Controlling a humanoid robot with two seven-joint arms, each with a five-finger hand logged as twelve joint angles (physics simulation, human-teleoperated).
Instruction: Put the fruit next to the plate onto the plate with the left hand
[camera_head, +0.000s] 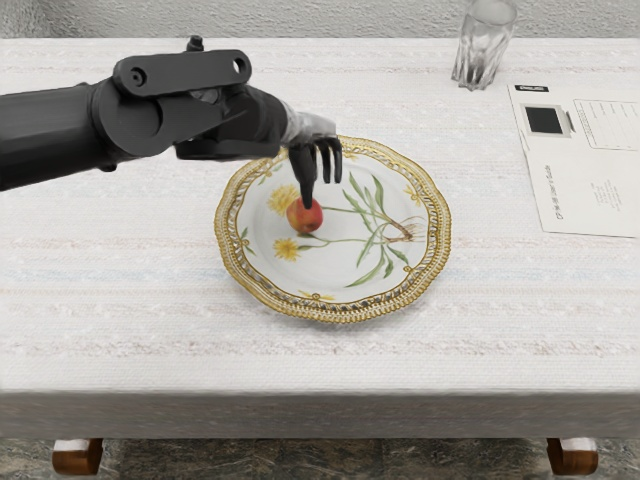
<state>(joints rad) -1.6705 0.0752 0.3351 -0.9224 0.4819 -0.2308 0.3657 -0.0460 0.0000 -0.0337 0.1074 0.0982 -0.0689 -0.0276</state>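
The fruit is small and round, red over most of its skin with an orange-yellow blush on the lower left side, smooth and a little glossy. It looks like a small apple or peach; which one cannot be told. It lies inside the plate, on the flat white centre, left of the middle, between two painted yellow flowers and at the flower end of the painted green stems. A faint shadow under it suggests it rests on the plate's surface.

The plate is round and white, with a botanical pattern of green leaves and yellow blossoms and a gold openwork rim. It sits near the middle of the table, a little closer to the near edge than to the far one.

The left hand hangs over the far-left part of the plate, its dark arm coming in across the table's left side. The fingers point downward, loosely spread and not curled around anything. One longer digit reaches lower than the rest and its tip meets the top of the fruit; the others stop well above it, so the hand does not grip the fruit.

A clear glass stands at the far edge toward the right corner. A printed sheet lies flat along the right edge.
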